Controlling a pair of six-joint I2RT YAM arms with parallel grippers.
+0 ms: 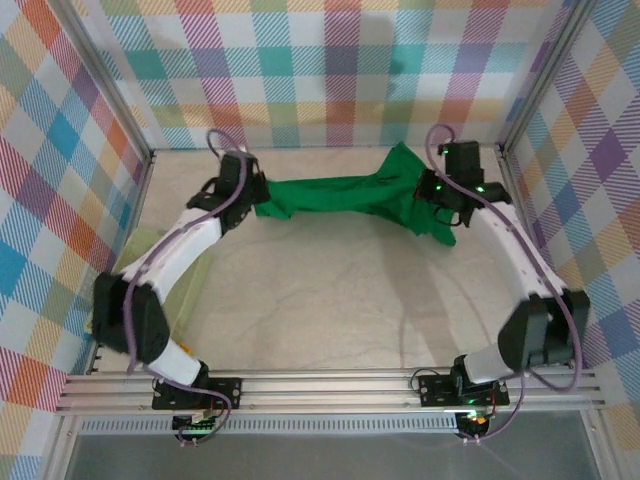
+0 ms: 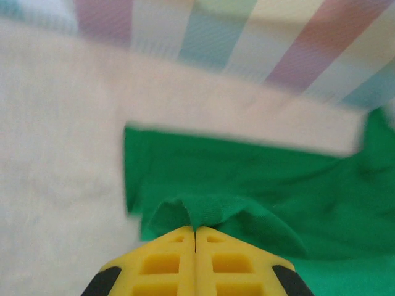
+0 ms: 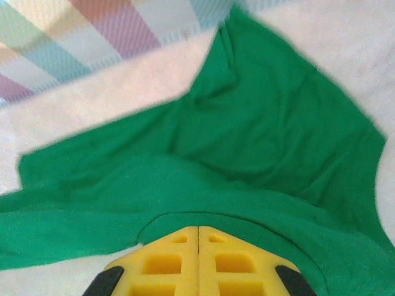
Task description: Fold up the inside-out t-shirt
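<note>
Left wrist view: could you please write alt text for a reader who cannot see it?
The left gripper, its yellow fingers shut, pinches a bunched edge of the green t-shirt, which spreads rightward over the table. A plaid wall stands behind.

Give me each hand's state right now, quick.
Left hand: shut on the bright green soft cloth t-shirt.
Right hand: shut on the same t-shirt.

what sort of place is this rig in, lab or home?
Looks like a lab test cell, not a home: plaid cloth walls boxing it in, left arm and right arm bolted to an aluminium rail, one t-shirt on the table.
</note>
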